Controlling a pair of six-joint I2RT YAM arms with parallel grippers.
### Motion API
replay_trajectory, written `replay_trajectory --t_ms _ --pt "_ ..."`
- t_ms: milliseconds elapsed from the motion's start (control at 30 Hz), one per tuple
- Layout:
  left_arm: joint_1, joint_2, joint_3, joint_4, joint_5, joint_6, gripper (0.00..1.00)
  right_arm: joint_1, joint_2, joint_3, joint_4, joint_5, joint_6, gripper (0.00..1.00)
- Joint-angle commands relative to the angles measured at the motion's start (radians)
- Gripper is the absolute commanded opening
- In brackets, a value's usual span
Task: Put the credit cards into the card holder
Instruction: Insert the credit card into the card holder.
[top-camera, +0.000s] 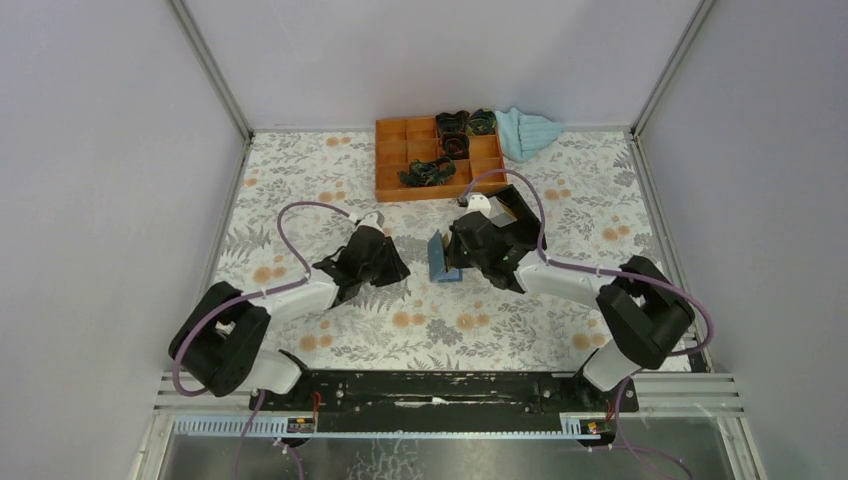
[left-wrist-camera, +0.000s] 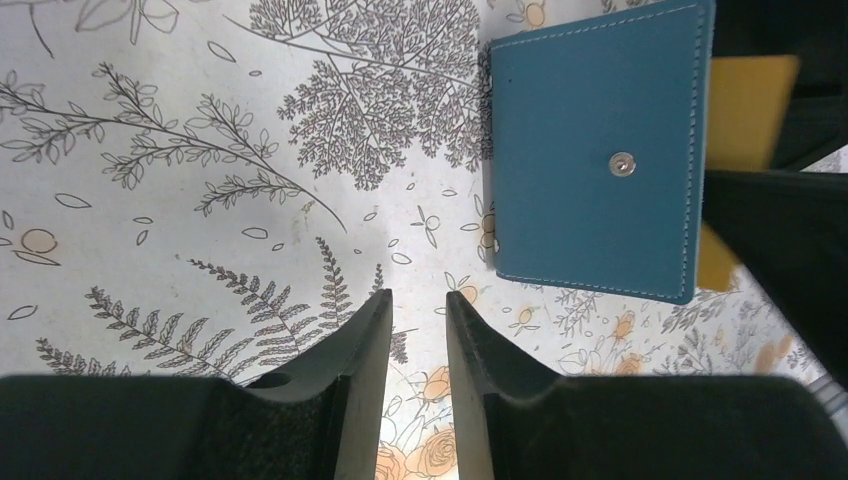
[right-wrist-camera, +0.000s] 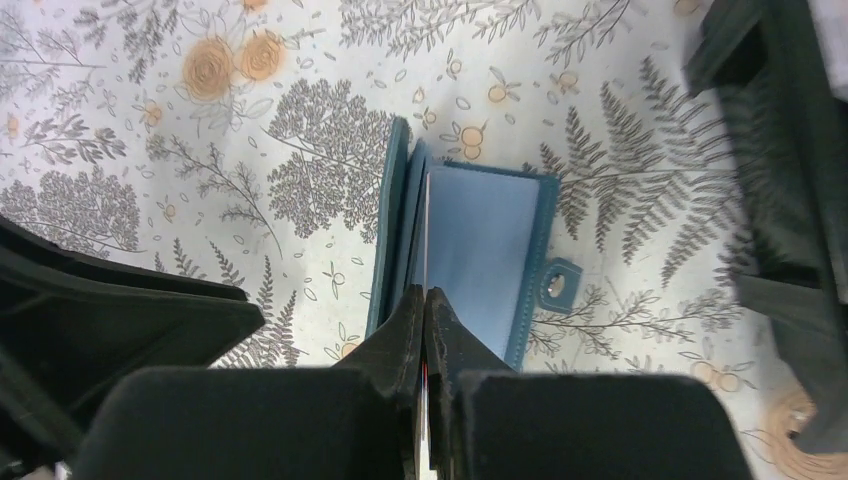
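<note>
The teal-blue card holder (top-camera: 440, 260) lies open at mid-table, one flap raised. In the right wrist view its pale blue inside (right-wrist-camera: 480, 245) and clasp tab (right-wrist-camera: 556, 285) show. My right gripper (right-wrist-camera: 427, 292) is shut on a credit card (right-wrist-camera: 427, 225) seen edge-on, its far edge down in the fold of the holder. In the left wrist view the holder's outer flap (left-wrist-camera: 595, 150) faces me, and the tan-orange card (left-wrist-camera: 745, 105) shows behind it. My left gripper (left-wrist-camera: 418, 310) is open and empty, low over the cloth just left of the holder. In the top view the left gripper (top-camera: 378, 262) and the right gripper (top-camera: 465, 248) flank the holder.
An orange compartment tray (top-camera: 440, 158) with dark items stands at the back, a light blue cloth (top-camera: 525, 132) to its right. A black box (top-camera: 515, 208) sits just behind my right gripper. Grey walls close in the floral table (top-camera: 300, 200).
</note>
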Motion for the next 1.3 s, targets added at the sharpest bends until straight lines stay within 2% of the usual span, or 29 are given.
replay_trajectory --t_ms 0,567,1267 --pt "-0.017 0.041 0.019 0.010 -0.011 -0.002 0.34 0.010 -0.084 0.052 -0.045 0.096 -0.059 0.00" --pt "-0.045 0.182 0.092 0.076 0.022 -0.008 0.34 0.012 -0.092 0.051 -0.059 0.100 -0.069 0.00" --pt "-0.051 0.218 0.123 0.085 0.017 0.000 0.34 0.010 -0.015 0.039 -0.057 0.140 -0.028 0.00"
